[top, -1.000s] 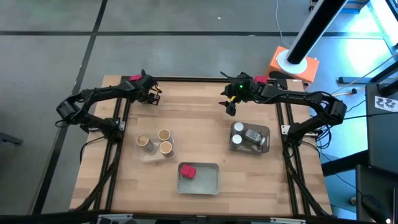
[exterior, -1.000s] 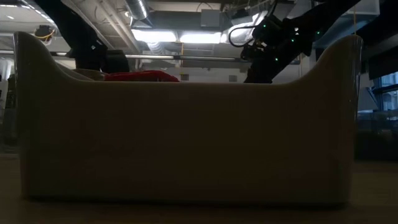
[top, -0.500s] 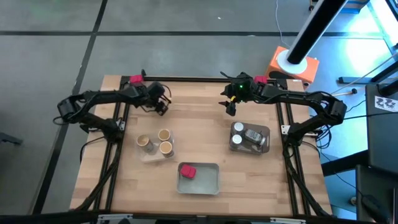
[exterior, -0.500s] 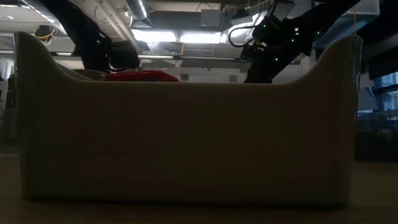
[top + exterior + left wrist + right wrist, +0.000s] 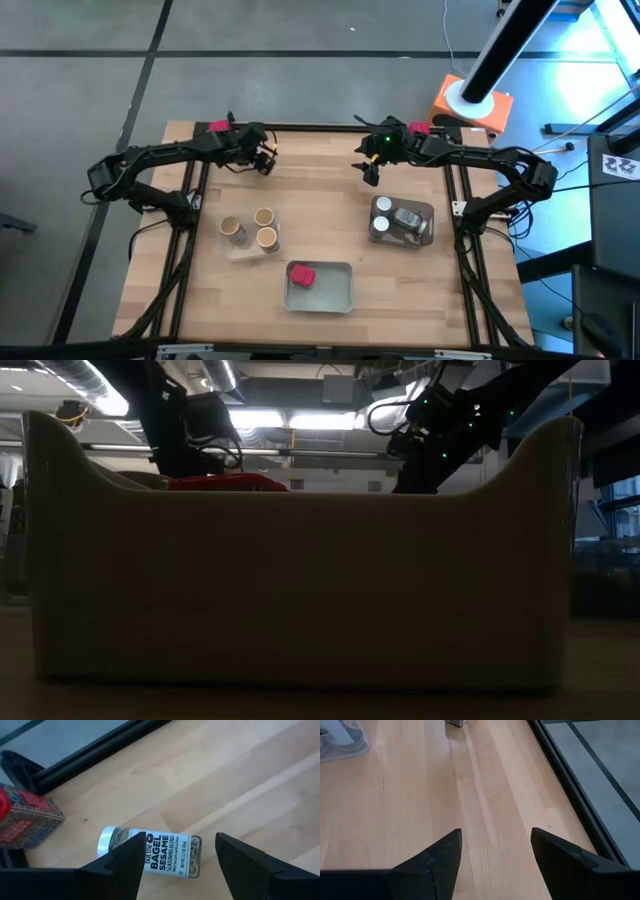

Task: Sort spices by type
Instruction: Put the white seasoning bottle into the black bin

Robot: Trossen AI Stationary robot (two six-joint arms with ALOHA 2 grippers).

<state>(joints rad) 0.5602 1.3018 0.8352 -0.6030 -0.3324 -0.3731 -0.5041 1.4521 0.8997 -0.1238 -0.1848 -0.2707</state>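
In the left wrist view a clear jar with a white lid (image 5: 165, 852) lies on its side on the wooden table. My left gripper (image 5: 180, 840) is open above it, a finger to either side, touching nothing. In the high view this gripper (image 5: 265, 158) hovers near the table's far edge and hides the jar. A red patterned packet (image 5: 25, 817) lies by the far rim. My right gripper (image 5: 368, 168) waits open over bare wood (image 5: 495, 832). Three spice jars with tan contents stand in the left tray, clear jars (image 5: 400, 220) sit in the right tray, and a red packet (image 5: 301, 275) lies in the near tray.
The near tray's wall (image 5: 300, 560) fills the low view, with the red packet's top (image 5: 225, 482) just above it. A black frame rail (image 5: 300, 127) runs along the table's far edge. Bare wood lies between the two grippers and the trays.
My left gripper has moved toward the table's right along the far edge and has come closer to the table's middle. The right arm and all the trays have kept still.
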